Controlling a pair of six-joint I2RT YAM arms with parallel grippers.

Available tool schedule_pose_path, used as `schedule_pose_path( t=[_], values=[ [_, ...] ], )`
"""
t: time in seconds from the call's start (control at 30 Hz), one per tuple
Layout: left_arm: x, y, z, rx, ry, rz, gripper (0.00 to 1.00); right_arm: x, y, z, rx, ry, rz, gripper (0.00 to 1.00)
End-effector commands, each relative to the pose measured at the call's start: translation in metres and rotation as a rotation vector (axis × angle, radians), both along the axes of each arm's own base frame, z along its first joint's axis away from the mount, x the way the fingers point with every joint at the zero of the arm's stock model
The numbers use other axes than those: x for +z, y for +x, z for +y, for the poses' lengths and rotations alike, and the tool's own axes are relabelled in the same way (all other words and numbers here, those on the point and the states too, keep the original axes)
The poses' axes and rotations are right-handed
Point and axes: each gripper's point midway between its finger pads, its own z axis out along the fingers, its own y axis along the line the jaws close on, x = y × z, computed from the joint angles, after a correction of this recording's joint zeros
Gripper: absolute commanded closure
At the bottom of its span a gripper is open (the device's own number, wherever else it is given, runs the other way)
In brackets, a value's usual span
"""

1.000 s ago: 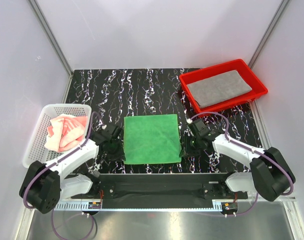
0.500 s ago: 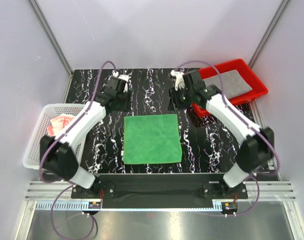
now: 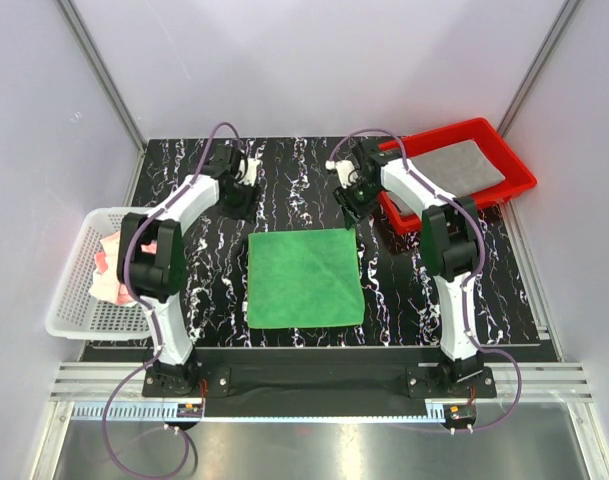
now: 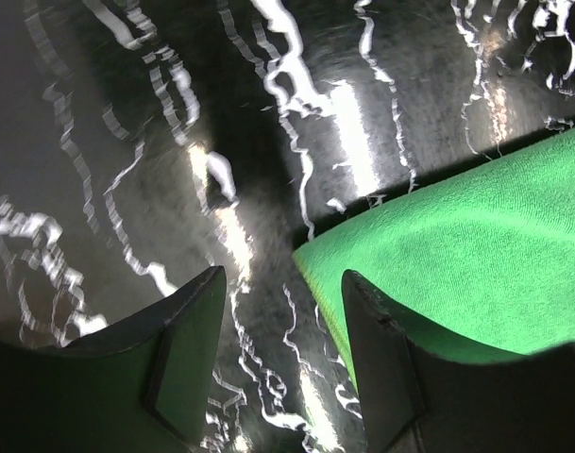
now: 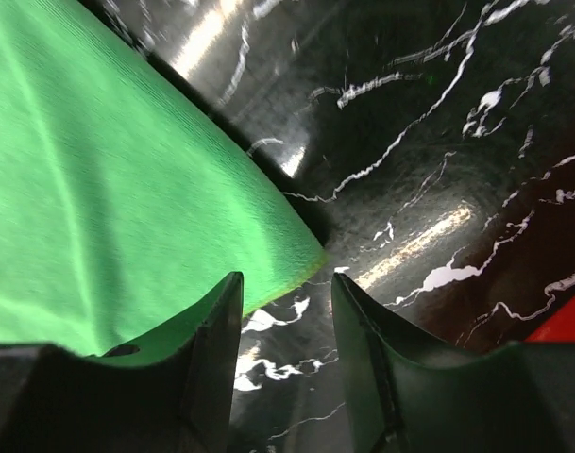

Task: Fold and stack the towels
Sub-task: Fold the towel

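The green towel (image 3: 304, 277) lies flat and unfolded in the middle of the black marbled table. My left gripper (image 3: 238, 207) is open just beyond its far left corner (image 4: 311, 253), its jaws apart over bare table. My right gripper (image 3: 350, 213) is open at the far right corner (image 5: 301, 255), jaws apart with the corner's tip between them. The grey towel (image 3: 442, 172) lies flat in the red tray (image 3: 389, 208). The pink towel (image 3: 106, 262) lies crumpled in the white basket (image 3: 84, 312), partly behind my left arm. The pale blue-white towel is out of view.
The red tray stands at the far right, close to my right arm. The white basket stands at the left table edge. Grey walls enclose the table on three sides.
Both grippers have gone from the towel's near corners across to its far corners and dropped close to the table. The green towel has not moved.
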Motion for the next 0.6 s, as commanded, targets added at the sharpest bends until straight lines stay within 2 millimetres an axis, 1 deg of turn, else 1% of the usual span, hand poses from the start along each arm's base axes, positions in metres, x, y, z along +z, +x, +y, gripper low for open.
schedule_pose_path(
  t=[0.0,0.03,0.1,0.13,0.23,0.33,0.43,0.57],
  values=[
    [0.010,0.017,-0.018,-0.131,-0.045,-0.054,0.44,0.004,0.004,-0.007,0.098,-0.035,-0.023,0.50],
    [0.004,0.017,-0.021,-0.149,-0.052,-0.042,0.44,0.000,0.004,-0.010,0.103,-0.035,-0.017,0.49],
    [0.000,0.018,-0.022,-0.163,-0.062,-0.040,0.44,-0.003,0.003,-0.009,0.130,-0.018,-0.012,0.46],
    [-0.001,0.019,-0.025,-0.176,-0.081,-0.043,0.44,-0.005,0.003,-0.010,0.135,-0.009,-0.007,0.46],
    [-0.014,0.017,-0.027,-0.197,-0.092,-0.013,0.45,-0.011,0.002,-0.009,0.160,0.018,0.017,0.46],
    [-0.020,0.017,-0.030,-0.211,-0.110,0.005,0.46,-0.015,0.002,-0.006,0.179,0.036,0.029,0.46],
    [-0.028,0.015,-0.030,-0.220,-0.122,0.029,0.47,-0.023,0.000,-0.004,0.195,0.051,0.056,0.47],
    [-0.035,0.012,-0.026,-0.229,-0.110,0.055,0.49,-0.027,-0.003,0.000,0.204,0.073,0.081,0.48]
  ],
)
